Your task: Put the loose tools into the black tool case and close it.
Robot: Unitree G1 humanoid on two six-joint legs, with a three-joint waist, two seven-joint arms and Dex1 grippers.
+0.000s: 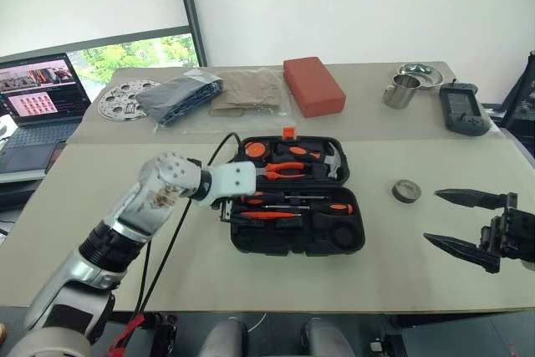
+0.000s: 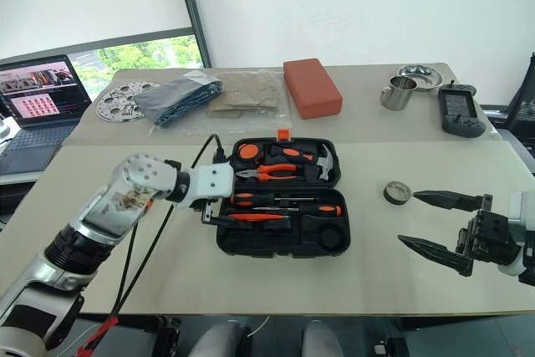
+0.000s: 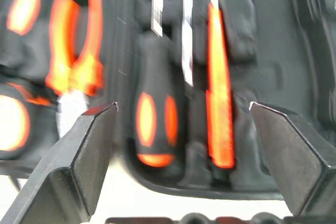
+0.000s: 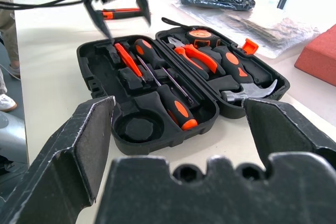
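Nearest the camera, the left tool (image 1: pixel 227 204) hangs over the near-left end of the black tool case (image 1: pixel 351 232), its fingers spread and holding nothing; the arm reaches in from the lower left, angled down and to the right, with a black cable trailing under it. That case lies open in the middle of the pale surface (image 1: pixel 84 232), two screwdrivers (image 4: pixel 173 106) and a slim orange tool (image 4: pixel 123 59) seated in its near half, pliers (image 1: pixel 282 170) and a hammer (image 1: pixel 333 163) in the far half. One orange-and-black tool (image 4: pixel 119 11) lies loose to the left of the case, partly hidden behind the left tool. Off to the right, well apart, the right tool (image 1: pixel 464 223) hovers level with fingers spread, empty, a small grey disc (image 1: pixel 406 191) near it. Farther back sit a red block (image 1: pixel 313 85), bagged cloth (image 1: pixel 180 96), a steel cup (image 1: pixel 403 91) and a laptop (image 1: pixel 38 110), cut off at the left edge.
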